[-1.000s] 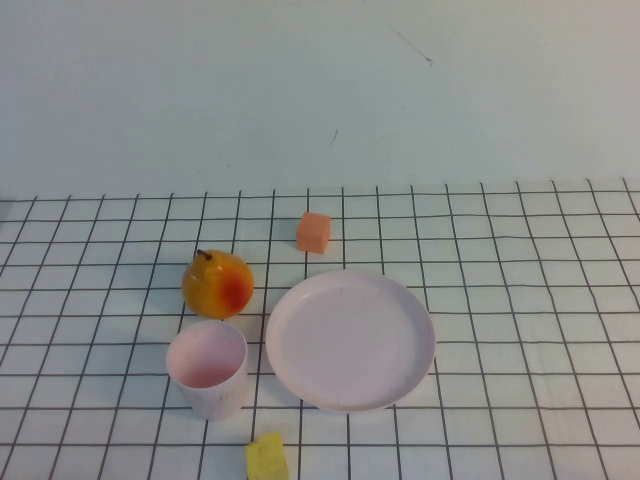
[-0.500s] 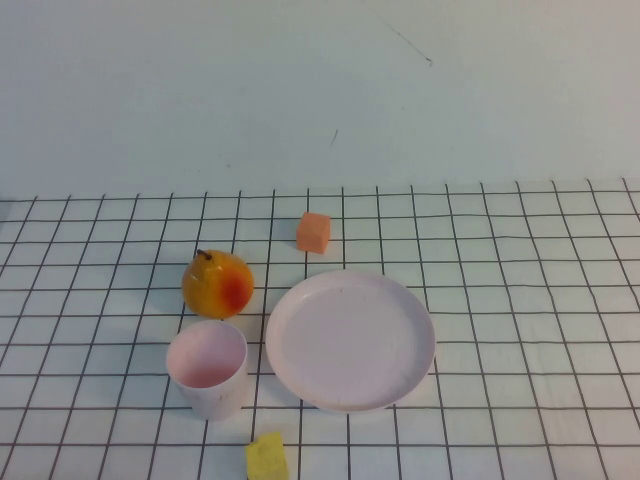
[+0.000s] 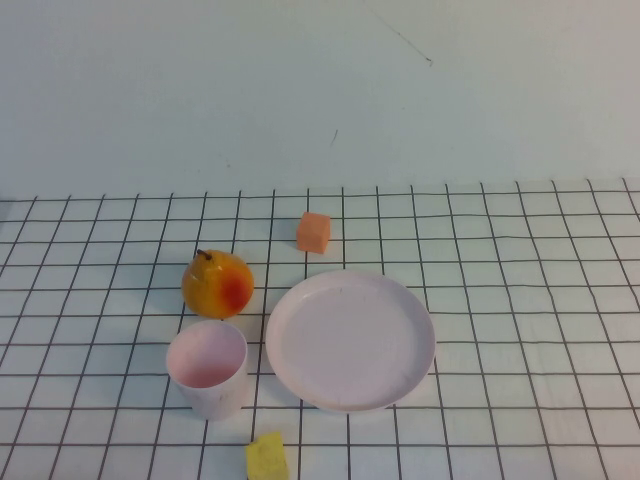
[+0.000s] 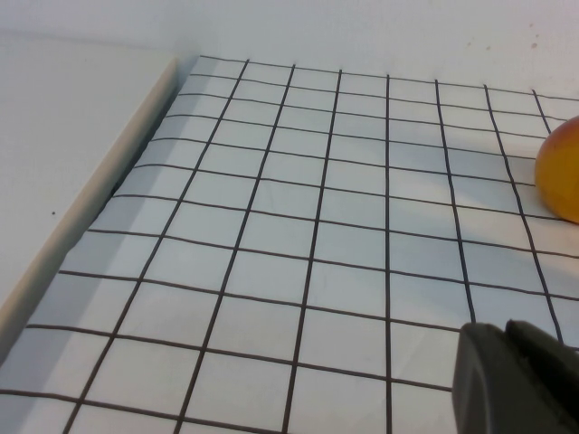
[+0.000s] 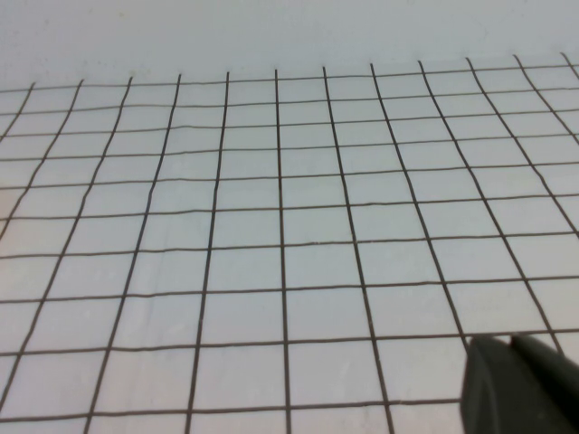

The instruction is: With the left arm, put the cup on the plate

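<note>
1. Cup (image 3: 207, 368): small, pale pink, no handle, slight taper toward base, upright, mouth open, inside bare w/ pinker tint at bottom. Stands on gridded tablecloth (image 3: 520, 300) near front, left of centre.
2. Plate (image 3: 350, 340): round, pale pink, shallow, raised rim, nothing on it. Sits just right of cup, a narrow strip of cloth between them, not touching. Roughly twice cup's width.
3. Pear (image 3: 217, 284): yellow-orange w/ red blush, short dark stem, just behind cup. Also seen at edge of left wrist view (image 4: 561, 176).
4. Orange cube (image 3: 313, 232) behind plate, apart from it. Yellow cube (image 3: 267, 458) at front edge, near cup base, partly cut off.
5. No brands, labels or readable writing anywhere; cloth only white w/ black grid lines.
6. Left gripper (image 4: 511, 380): dark fingertips pressed together, clenched on nothing, above bare cloth well left of pear; outside high view.
7. Right gripper (image 5: 516, 384): dark tips only at corner of own wrist view, over bare cloth; clenched on nothing. Outside high view too.
</note>
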